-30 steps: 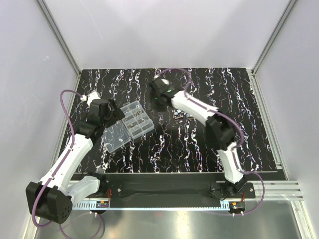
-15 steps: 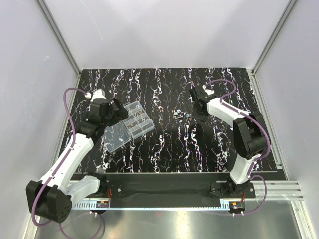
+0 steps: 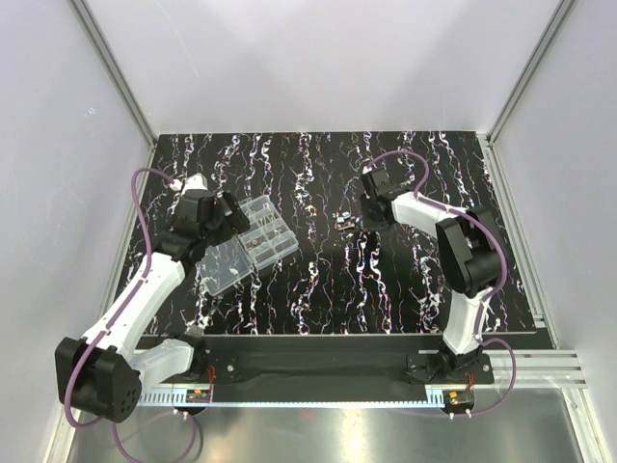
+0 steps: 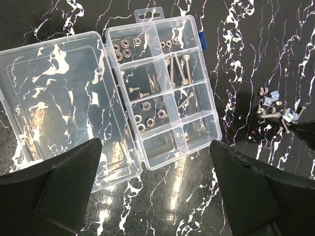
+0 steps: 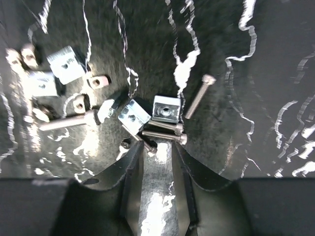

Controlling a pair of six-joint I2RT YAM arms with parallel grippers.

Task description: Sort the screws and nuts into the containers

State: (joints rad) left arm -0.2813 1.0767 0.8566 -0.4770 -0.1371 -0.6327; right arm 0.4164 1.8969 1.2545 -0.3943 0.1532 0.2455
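Well, top view: the pile point(image 3: 344, 220) sits mid-table just beside the right claw point(image 3: 360, 216), with the box point(image 3: 253, 236) well left of it.

Left wrist: left claw point(image 4: 155, 147) is wide open and empty above the box.

Right wrist: only a narrow gap between the jaws, nothing pinched. Screws point(image 5: 165, 137) and nuts point(image 5: 166, 109) lie at the tips. They look tiny, hard and slick, so I'd pinch a screw across its shank.

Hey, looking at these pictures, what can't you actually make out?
- Top view: the loose pile is too small to tell screws from nuts.
- Left wrist view: the left fingers cover part of the lid's near edge; a dark shape at the right edge cuts off the pile.
- Right wrist view: pieces at the left edge are blurred; the right fingers hide whatever lies beneath them.
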